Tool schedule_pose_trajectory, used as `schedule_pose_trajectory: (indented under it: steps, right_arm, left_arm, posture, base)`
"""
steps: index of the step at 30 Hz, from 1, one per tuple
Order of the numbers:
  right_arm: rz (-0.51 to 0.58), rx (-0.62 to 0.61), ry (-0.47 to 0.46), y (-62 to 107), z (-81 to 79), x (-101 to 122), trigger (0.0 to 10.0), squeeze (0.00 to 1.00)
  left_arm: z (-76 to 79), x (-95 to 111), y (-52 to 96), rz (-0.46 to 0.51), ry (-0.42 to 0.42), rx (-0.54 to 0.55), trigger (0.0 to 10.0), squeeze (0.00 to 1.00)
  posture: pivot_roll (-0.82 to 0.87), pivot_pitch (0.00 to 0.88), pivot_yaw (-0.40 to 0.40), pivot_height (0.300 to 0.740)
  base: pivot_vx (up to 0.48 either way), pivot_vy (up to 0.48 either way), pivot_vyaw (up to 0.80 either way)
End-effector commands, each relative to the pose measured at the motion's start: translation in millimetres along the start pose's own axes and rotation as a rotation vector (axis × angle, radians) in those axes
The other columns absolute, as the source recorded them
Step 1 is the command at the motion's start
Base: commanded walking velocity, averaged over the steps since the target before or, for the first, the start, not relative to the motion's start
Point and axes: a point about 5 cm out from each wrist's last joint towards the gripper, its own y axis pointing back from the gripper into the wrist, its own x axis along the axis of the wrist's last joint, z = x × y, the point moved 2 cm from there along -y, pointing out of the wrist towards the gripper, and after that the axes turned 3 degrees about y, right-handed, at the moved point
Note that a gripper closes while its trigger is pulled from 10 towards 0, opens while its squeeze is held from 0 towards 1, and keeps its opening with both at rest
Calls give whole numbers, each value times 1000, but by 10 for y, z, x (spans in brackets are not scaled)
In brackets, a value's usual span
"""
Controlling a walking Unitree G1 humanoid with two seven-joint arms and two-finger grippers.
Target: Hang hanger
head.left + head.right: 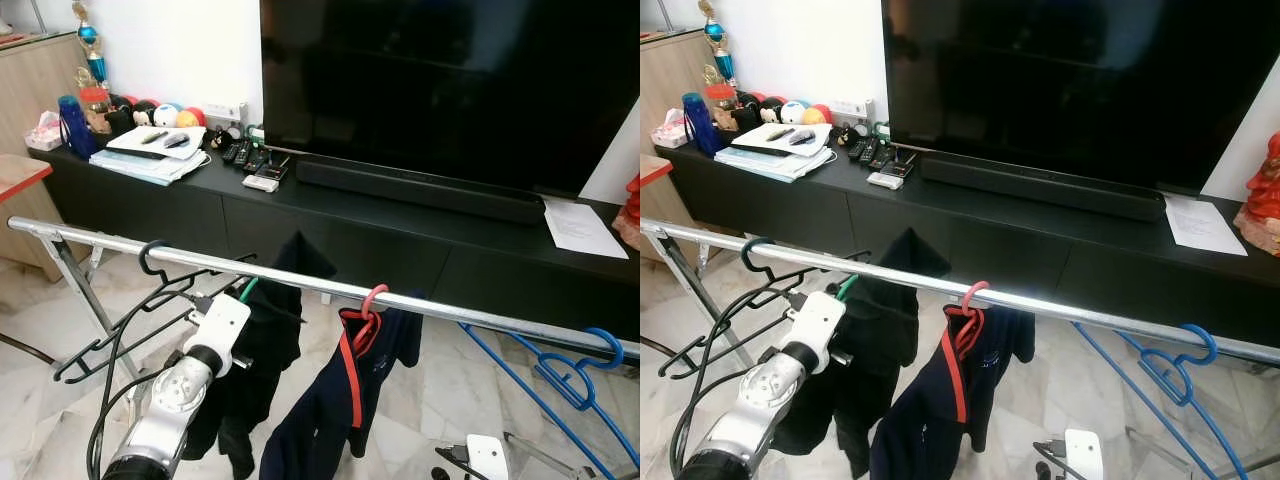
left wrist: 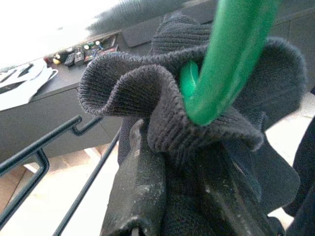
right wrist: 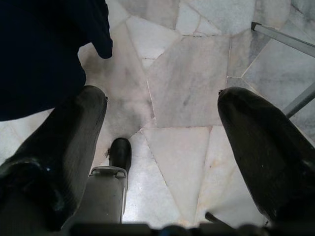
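Observation:
A silver rail (image 1: 300, 280) of a drying rack crosses in front of me. My left gripper (image 2: 172, 157) is raised just under it, shut on the neck of a green hanger (image 2: 221, 64) through the collar of the black knit garment (image 2: 128, 88) on it. The green hanger's stem (image 1: 247, 290) shows beside my white wrist (image 1: 220, 325), and the black garment (image 1: 265, 350) droops below the rail. I cannot tell whether the hook is over the rail. My right gripper (image 3: 162, 96) hangs low and open above the marble floor (image 3: 187, 88).
On the rail hang an empty black hanger (image 1: 150, 255), a red hanger (image 1: 372, 300) with a navy garment (image 1: 330, 400), and a blue hanger (image 1: 590, 360) at the right. Behind stand a black TV console (image 1: 330, 215) and a large TV (image 1: 450, 80).

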Motion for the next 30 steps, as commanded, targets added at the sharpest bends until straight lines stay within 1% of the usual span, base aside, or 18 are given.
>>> schedule_pose_trajectory:
  steps: [1, 2, 5, 10, 11, 15, 21, 24, 25, 29, 30]
  right_arm:
    - [-1, -12, 1, 2, 28, -3, 10000, 0]
    - [-1, -12, 1, 2, 28, -3, 10000, 0]
    - [-1, -16, 0, 2, 31, -3, 10000, 0]
    - [-1, -18, -2, 2, 35, -1, 10000, 0]
    - [-1, -19, -3, 2, 35, -2, 10000, 0]
    - [-2, -20, -4, 2, 35, -2, 10000, 0]
    - [-3, -17, -2, 1, 33, 0, 10000, 0]
    - [-4, -16, 0, 1, 32, 0, 10000, 0]
    - [-4, -16, -1, 1, 31, 0, 10000, 0]
    - [-6, -15, -2, 2, 30, -5, 10000, 0]
    - [-7, -15, -3, 2, 29, -8, 10000, 0]
  left_arm:
    - [-25, 148, -85, 57, -19, 18, 10000, 0]
    - [-25, 148, -85, 57, -19, 18, 10000, 0]
    - [-65, 193, -163, 52, -21, 52, 10000, 0]
    - [-65, 219, -241, 36, -25, 75, 10000, 0]
    - [-62, 211, -254, 25, -15, 85, 10000, 0]
    - [-57, 180, -264, 6, 3, 98, 10000, 0]
    - [-39, 89, -273, -48, 38, 105, 10000, 0]
    - [-23, 48, -272, -72, 39, 103, 10000, 0]
    - [-1, 5, -270, -97, 36, 98, 10000, 0]
    - [69, -51, -266, -126, 33, 73, 10000, 0]
    - [111, -76, -260, -138, 28, 54, 10000, 0]
  posture:
    - [40, 5, -94, 740]
    - [40, 5, -94, 740]
    - [35, 2, -92, 740]
    - [30, 3, -93, 740]
    - [28, 3, -93, 740]
    - [27, 3, -93, 740]
    - [31, 2, -94, 740]
    - [31, 1, -94, 740]
    - [29, 2, -92, 740]
    - [28, 3, -92, 740]
    - [29, 5, -92, 740]
  base:
    - [0, 0, 0]
    - [0, 0, 0]
    - [0, 0, 0]
    - [0, 0, 0]
    - [0, 0, 0]
    - [0, 0, 0]
    - [0, 0, 0]
    - [0, 0, 0]
    - [0, 0, 0]
    - [0, 0, 0]
    - [0, 0, 0]
